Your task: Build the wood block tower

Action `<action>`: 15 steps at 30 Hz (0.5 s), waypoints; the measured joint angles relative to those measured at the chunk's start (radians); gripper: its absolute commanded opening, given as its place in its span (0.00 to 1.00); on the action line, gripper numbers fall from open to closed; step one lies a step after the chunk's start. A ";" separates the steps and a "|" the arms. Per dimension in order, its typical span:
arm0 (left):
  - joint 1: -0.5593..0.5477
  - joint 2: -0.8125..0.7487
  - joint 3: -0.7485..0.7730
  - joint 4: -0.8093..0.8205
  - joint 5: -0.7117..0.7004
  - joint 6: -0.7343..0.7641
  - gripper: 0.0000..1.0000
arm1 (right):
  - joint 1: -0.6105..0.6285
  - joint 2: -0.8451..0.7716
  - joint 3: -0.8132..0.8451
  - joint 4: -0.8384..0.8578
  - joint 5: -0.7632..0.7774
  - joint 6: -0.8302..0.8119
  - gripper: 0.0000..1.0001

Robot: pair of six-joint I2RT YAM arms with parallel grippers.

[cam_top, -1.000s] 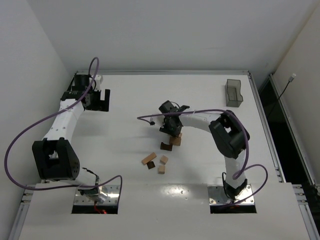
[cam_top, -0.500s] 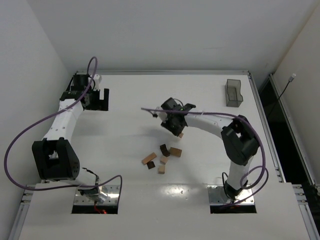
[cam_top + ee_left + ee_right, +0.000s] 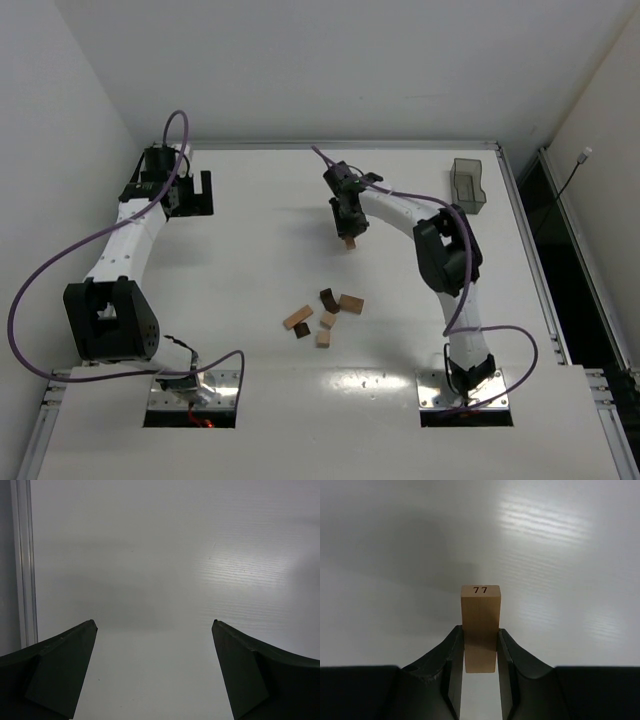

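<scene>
The right gripper [image 3: 349, 230] hung far out over the table [image 3: 250, 260] with a tan block [image 3: 350, 241] at its tip. Six more wood blocks [image 3: 327, 320] lay in a loose bunch nearer the arms. The left gripper [image 3: 197, 195] sat near the far left corner.

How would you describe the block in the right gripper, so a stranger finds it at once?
On the table, follow the right arm to its gripper, at the far middle. Its fingers hold a tan bar. Unlike the loose blocks nearer the arm bases, it is gripped and stamped 77.
</scene>
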State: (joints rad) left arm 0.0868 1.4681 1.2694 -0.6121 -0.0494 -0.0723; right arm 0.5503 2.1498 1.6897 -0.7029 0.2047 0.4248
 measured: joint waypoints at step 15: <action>0.000 0.016 0.011 -0.023 0.035 0.008 1.00 | -0.053 0.175 0.138 -0.048 -0.065 0.157 0.00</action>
State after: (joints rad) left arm 0.0868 1.4837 1.2808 -0.6353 -0.0139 -0.0639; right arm 0.4973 2.3253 1.8278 -0.7509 0.1398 0.5816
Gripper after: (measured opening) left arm 0.996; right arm 0.240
